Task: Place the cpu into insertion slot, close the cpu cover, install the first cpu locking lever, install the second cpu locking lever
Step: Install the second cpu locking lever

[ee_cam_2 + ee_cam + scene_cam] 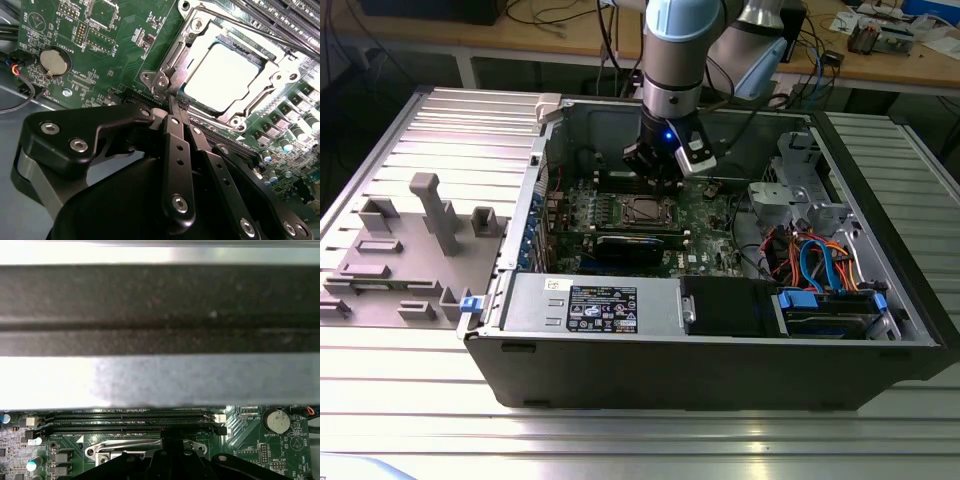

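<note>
The open dark grey computer case (720,330) was seen from above and in front by the exterior view, at a middling distance. The green circuit board (115,55) was viewed closely and obliquely in the second wrist view, past black gripper links. In both wrist views the silvery square metal frame plate (200,45) was shared, at 6 o'clock in the first wrist view (150,447).

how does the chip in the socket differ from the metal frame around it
The chip is a plain, flat, pale silver square; the metal frame is a thin plate with a square window and stamped edges. The chip sits inside that window, the frame lies over its border. Both are silvery metal and lie flat on the green board.
</note>
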`<act>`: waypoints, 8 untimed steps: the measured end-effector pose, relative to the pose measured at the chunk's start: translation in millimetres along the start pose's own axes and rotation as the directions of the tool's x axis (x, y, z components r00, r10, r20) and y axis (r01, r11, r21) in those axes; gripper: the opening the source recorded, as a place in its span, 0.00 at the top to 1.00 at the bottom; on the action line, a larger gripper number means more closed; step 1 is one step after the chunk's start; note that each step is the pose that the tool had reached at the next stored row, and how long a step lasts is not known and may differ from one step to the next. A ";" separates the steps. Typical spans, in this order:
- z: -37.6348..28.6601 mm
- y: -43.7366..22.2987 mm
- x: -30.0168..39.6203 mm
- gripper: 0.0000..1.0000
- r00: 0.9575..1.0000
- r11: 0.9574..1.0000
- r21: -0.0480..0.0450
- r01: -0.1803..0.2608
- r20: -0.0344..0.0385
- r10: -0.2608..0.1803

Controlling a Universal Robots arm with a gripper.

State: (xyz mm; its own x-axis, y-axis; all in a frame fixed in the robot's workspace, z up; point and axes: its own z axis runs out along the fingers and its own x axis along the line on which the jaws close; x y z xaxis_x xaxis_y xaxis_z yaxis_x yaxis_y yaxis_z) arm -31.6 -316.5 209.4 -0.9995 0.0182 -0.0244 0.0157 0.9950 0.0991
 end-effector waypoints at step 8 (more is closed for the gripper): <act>-2.1 -1.0 -0.1 0.89 1.000 1.000 0.000 0.000 0.000 0.000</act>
State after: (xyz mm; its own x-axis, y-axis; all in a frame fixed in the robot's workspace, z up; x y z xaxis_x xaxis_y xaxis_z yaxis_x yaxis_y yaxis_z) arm -31.5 -317.7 211.4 -0.9995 0.0181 -0.0243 0.0157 0.9950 0.0988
